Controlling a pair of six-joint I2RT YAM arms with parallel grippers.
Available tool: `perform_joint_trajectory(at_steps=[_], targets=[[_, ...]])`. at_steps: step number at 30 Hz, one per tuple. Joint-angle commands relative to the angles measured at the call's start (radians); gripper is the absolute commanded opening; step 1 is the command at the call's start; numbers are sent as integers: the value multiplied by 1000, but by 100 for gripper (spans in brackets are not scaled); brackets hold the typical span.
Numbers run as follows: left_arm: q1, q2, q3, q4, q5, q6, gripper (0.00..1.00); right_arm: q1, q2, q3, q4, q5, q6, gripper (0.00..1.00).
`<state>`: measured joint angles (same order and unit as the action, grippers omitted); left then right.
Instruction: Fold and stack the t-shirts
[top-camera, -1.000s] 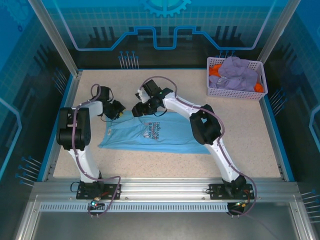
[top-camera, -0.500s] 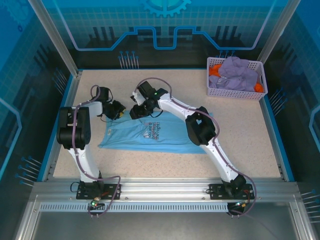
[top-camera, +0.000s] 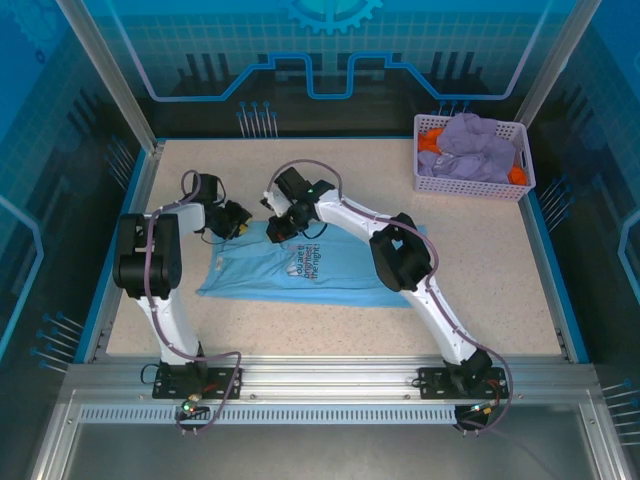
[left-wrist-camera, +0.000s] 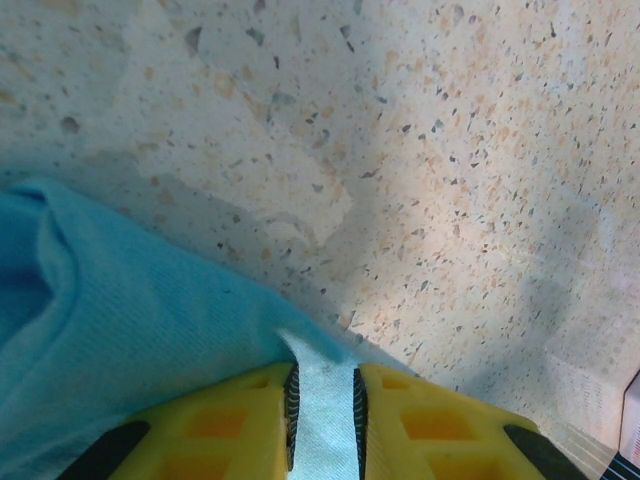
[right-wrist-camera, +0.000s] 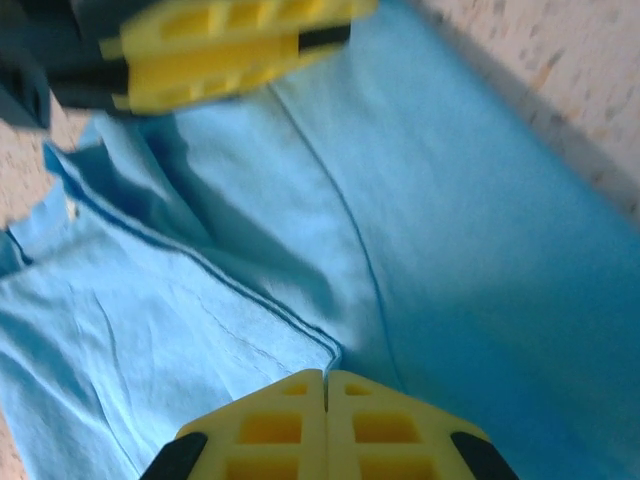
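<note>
Top view: one sky-blue cloth t-shirt (top-camera: 340, 275) with dark blue chest lettering lies flat at frame centre on the speckled beige bench (top-camera: 490, 270). The left gripper (top-camera: 238, 222) and right gripper (top-camera: 283, 230) sit close together at its upper-left edge. One pale plastic mesh basket (top-camera: 470, 186), upper right, holds a lavender-purple cloth heap (top-camera: 478, 140) and orange cloth (top-camera: 430, 140). Shirts in there can't be counted, at least one per colour.

Left wrist view: yellow fingers (left-wrist-camera: 240, 425) are narrow, with a pale tab of the t-shirt's edge lying loose between them at bottom centre.

Right wrist view: yellow fingers (right-wrist-camera: 270, 430) are pressed together, tips at a fold seam. Can't tell if cloth is caught.

Handling, my read: light, limp and thin, creases easily. Best taken at hem or shoulder seams, two points spread apart.
</note>
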<state>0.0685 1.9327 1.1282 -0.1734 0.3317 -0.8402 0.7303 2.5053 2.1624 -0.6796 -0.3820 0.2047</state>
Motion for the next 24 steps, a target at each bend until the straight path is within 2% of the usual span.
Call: perform_joint_trajectory(at_steps=[1, 6, 14, 16, 18, 22, 24], targets=[[2, 17, -18, 8, 23, -20, 25, 33, -97, -79, 21, -15, -125, 1], [5, 18, -22, 5, 21, -25, 25, 63, -160, -175, 56, -15, -216, 3], [9, 19, -24, 6, 21, -31, 25, 115, -254, -303, 101, 79, -314, 8], [10, 19, -25, 8, 21, -31, 25, 132, -278, -340, 111, 110, -334, 13], [10, 18, -25, 8, 21, -31, 25, 142, -287, -361, 108, 158, -343, 24], [11, 13, -24, 9, 21, -25, 29, 128, -303, -381, 121, 158, -319, 39], [10, 1, -34, 21, 21, -25, 30, 120, -321, -395, 132, 155, -309, 41]])
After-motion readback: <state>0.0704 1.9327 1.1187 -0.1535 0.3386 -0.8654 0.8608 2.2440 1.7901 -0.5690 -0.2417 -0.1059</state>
